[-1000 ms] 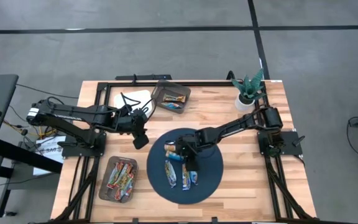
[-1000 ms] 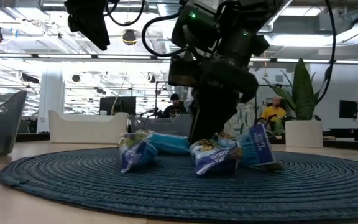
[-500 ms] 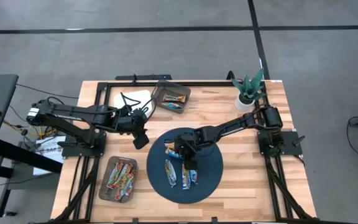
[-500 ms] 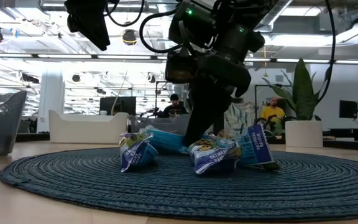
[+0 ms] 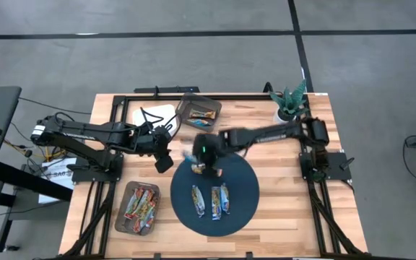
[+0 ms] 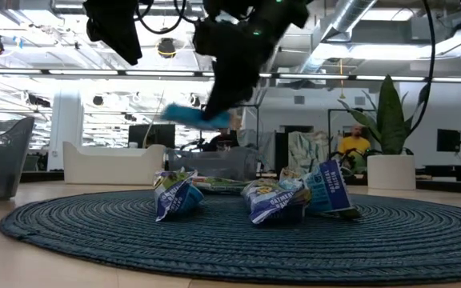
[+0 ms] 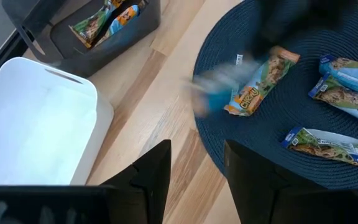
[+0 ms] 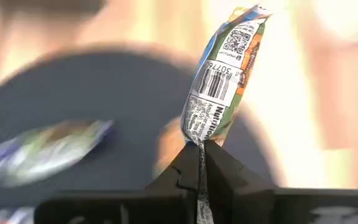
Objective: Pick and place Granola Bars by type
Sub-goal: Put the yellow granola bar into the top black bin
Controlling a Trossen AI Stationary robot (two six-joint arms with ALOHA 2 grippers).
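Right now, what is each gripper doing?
Left gripper: open, holding nothing, beside the mat.
Right gripper: shut on a granola bar, lifted above the mat.

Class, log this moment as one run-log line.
right gripper: shut on blue foil-wrapped granola bar, lifted above round dark-blue woven mat | left gripper: open, waiting beside mat

1. Floor (image 5: 193, 58) is grey concrete with dark seam lines.
2. Pretty open office behind the table: exposed ducts (image 6: 358, 16) and strip lights overhead.
3. White bin behind the mat, monitors past it.
4. Two people sit at desks, one in yellow (image 6: 352, 144).
5. Tall plant (image 6: 390, 108) in a white pot, right side.
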